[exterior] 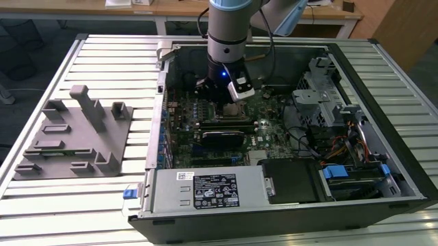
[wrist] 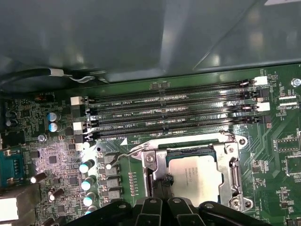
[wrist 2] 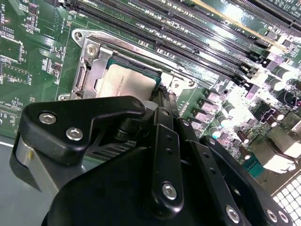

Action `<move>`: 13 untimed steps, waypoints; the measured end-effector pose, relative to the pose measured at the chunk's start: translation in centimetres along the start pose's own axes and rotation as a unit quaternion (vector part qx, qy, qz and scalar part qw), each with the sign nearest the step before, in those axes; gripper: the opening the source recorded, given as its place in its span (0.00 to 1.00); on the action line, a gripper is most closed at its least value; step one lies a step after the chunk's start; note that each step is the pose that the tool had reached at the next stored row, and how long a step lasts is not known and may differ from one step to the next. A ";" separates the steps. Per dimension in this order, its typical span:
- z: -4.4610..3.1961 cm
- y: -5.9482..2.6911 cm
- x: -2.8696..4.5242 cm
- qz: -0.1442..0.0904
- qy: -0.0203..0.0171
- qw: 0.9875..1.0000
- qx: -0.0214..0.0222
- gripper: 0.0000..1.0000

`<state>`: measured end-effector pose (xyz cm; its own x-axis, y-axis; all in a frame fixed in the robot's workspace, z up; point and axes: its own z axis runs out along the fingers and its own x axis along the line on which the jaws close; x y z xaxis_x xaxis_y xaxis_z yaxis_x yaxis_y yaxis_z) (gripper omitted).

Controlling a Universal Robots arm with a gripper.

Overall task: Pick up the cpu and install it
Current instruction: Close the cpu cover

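Note:
The cpu (wrist: 195,173), a silvery square chip, lies flat inside the open metal socket frame (wrist: 233,175) on the green motherboard, just below the memory slots. It is also in the second wrist view as cpu (wrist 2: 124,82) within the frame (wrist 2: 88,60). My gripper (wrist: 162,187) is shut with nothing between its fingers, and its black tips rest at one edge of the chip. In the second wrist view the gripper (wrist 2: 162,95) comes down at the chip's corner. In the exterior view the gripper (exterior: 231,102) hangs over the socket with the cpu (exterior: 237,109) in the open computer case.
A grey plastic holder block (exterior: 75,138) with posts stands on the slatted table at the exterior view's left. The case (exterior: 383,169) walls surround the board. Memory slots (wrist: 169,115), capacitors (wrist: 86,167), cables (exterior: 342,148) and a power supply (exterior: 205,190) crowd the interior.

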<state>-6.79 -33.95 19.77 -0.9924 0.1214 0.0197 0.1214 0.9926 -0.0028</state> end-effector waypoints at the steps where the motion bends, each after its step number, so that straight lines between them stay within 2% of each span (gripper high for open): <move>1: 0.01 0.00 0.00 0.000 0.000 1.000 0.000 0.11; 13: -0.39 0.00 0.07 0.000 -0.001 1.000 0.000 0.11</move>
<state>-6.85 -33.94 20.16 -0.9924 0.1215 0.0176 0.1215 0.9926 -0.0022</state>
